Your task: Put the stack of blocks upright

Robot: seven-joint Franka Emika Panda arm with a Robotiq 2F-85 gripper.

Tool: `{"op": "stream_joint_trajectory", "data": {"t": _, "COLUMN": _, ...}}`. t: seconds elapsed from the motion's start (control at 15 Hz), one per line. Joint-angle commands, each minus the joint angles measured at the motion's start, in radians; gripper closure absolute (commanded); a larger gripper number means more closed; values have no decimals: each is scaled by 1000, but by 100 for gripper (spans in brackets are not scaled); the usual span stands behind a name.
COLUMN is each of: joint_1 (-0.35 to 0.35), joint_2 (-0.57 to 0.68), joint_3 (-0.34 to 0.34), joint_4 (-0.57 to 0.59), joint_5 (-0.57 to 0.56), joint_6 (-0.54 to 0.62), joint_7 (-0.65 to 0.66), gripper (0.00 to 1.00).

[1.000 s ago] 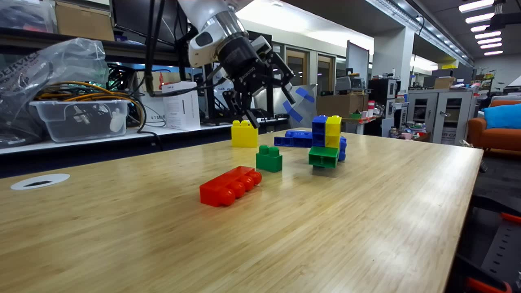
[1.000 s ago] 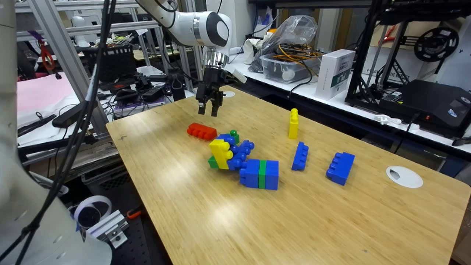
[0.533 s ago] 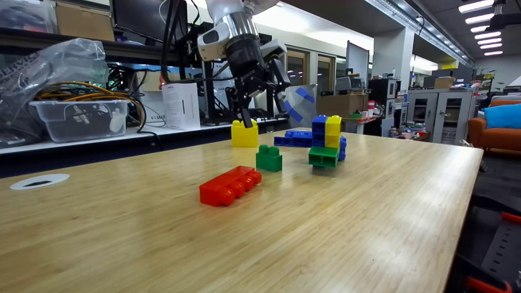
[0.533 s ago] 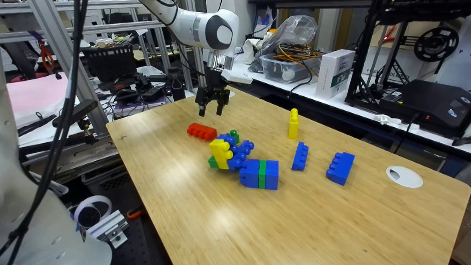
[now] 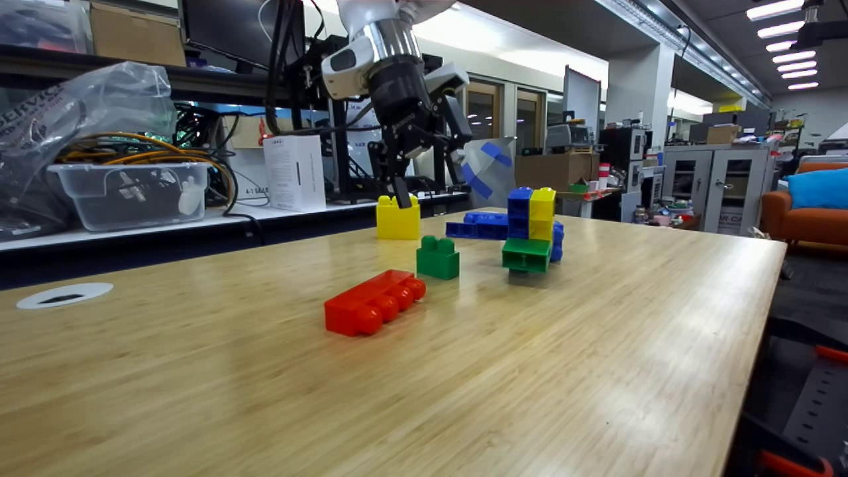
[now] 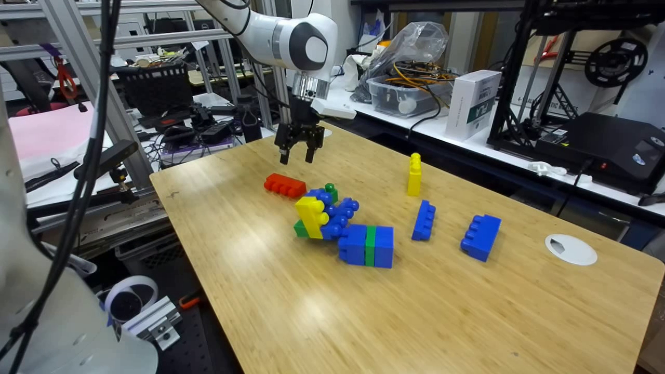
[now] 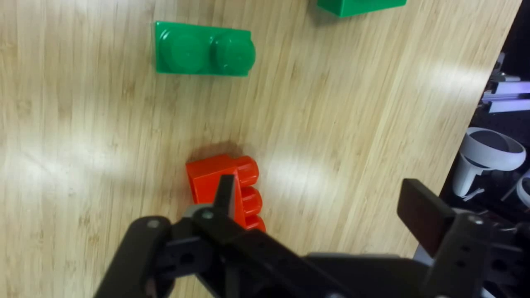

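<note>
Fingers (image 7: 424, 217) spread wide with nothing between them, the end effector (image 6: 297, 155) hangs above the worktop (image 6: 441, 317) near the red brick (image 6: 285, 186); the stack (image 6: 331, 214) it is meant to right sits well apart, farther along the worktop than that brick. In the wrist view, the way there appears to run toward the top edge, right of the green block (image 7: 205, 49), where a green corner (image 7: 360, 6) (likely the stack's own) pokes in. A sideways trip, I would judge, must precede any grasp. The stack is a jumble: in an exterior view, a blue brick (image 5: 519, 213) and a yellow brick (image 5: 542, 213) stand side by side above a green brick (image 5: 527, 255) turned hollow side out. Its yellow studs (image 6: 318, 205) point sideways, not up; its long axis I cannot make out for sure.
</note>
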Motion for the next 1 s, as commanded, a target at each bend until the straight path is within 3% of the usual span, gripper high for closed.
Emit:
{"op": "stream_joint_trajectory", "data": {"t": 0.0, "joint_1": 3, "joint_2": 1, "joint_3": -2, "joint_4": 2, "joint_5": 1, "joint_6": -2, "joint_7": 0, "gripper": 0}}
{"op": "stream_joint_trajectory", "data": {"t": 0.4, "joint_1": 3, "joint_2": 1, "joint_3": -2, "joint_4": 2, "joint_5": 1, "joint_6": -1, "joint_7": 0, "gripper": 0}}
{"op": "stream_joint_trajectory", "data": {"t": 0.93, "joint_1": -33, "joint_2": 15, "joint_3": -37, "joint_4": 28, "joint_5": 193, "joint_6": 130, "joint_7": 229, "gripper": 0}}
